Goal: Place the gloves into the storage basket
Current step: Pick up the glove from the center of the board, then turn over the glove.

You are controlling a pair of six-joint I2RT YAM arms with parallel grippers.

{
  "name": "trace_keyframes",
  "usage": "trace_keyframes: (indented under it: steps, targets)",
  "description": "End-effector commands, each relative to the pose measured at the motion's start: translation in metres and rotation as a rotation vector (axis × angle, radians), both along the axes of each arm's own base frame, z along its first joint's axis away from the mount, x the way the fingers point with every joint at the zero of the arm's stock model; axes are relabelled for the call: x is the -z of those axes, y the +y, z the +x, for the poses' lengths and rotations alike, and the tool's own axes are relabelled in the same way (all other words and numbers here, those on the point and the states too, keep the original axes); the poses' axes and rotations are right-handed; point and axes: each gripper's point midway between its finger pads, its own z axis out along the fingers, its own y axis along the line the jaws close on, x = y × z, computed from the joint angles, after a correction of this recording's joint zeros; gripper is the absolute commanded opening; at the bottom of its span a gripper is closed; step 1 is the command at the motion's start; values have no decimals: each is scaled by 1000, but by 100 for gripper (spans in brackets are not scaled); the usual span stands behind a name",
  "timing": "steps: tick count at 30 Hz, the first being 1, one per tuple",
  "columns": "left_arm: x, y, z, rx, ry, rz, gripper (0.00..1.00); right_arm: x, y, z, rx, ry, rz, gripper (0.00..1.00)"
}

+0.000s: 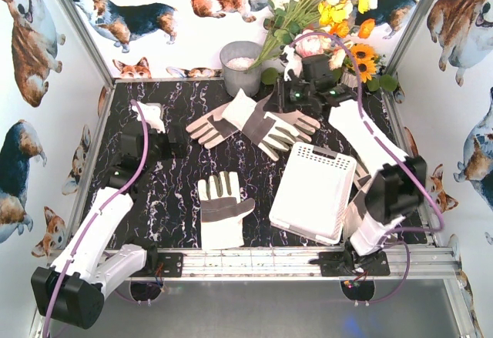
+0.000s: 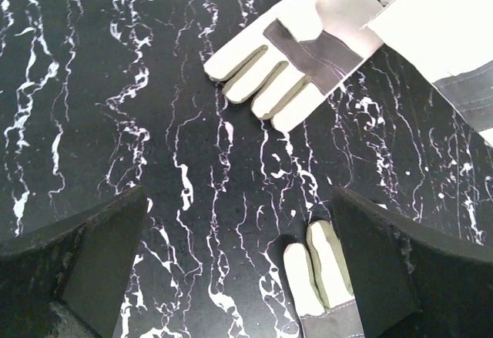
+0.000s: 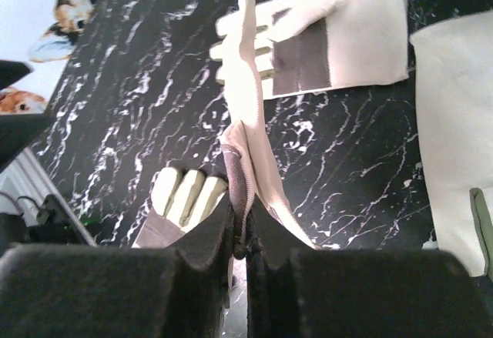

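Five gloves show on the black marble table. One glove [image 1: 214, 128] lies at the back middle, also in the left wrist view [image 2: 296, 53] and the right wrist view [image 3: 323, 41]. A second glove [image 1: 273, 128] beside it is pinched by my right gripper [image 1: 286, 105], whose jaws are shut on a fold of it [image 3: 246, 122]. A third glove [image 1: 222, 209] lies near the front, its fingertips showing in the left wrist view [image 2: 317, 270]. My left gripper [image 1: 179, 139] is open and empty [image 2: 239, 199] above bare table. The white storage basket [image 1: 308, 195] stands at the right, empty.
A grey metal bucket [image 1: 241, 67] and a bunch of flowers [image 1: 323, 7] stand at the back. Plain white fabric [image 3: 454, 138] lies at the right of the right wrist view. A metal rail [image 1: 254, 261] runs along the near edge. Corgi-print walls enclose the table.
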Motion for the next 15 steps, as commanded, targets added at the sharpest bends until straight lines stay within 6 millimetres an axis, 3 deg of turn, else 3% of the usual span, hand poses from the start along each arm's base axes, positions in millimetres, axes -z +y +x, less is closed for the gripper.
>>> trace_keyframes:
  steps: [1,8,15]
  targets:
    - [-13,-15,1,94,-48,-33,100,-50,6,-37,-112,-112,73,0]
    - [-30,-82,-19,460,-60,-217,100,-86,10,-110,-257,-198,140,0]
    - [-70,-139,-62,749,-95,-438,100,-98,17,-166,-398,-195,152,0]
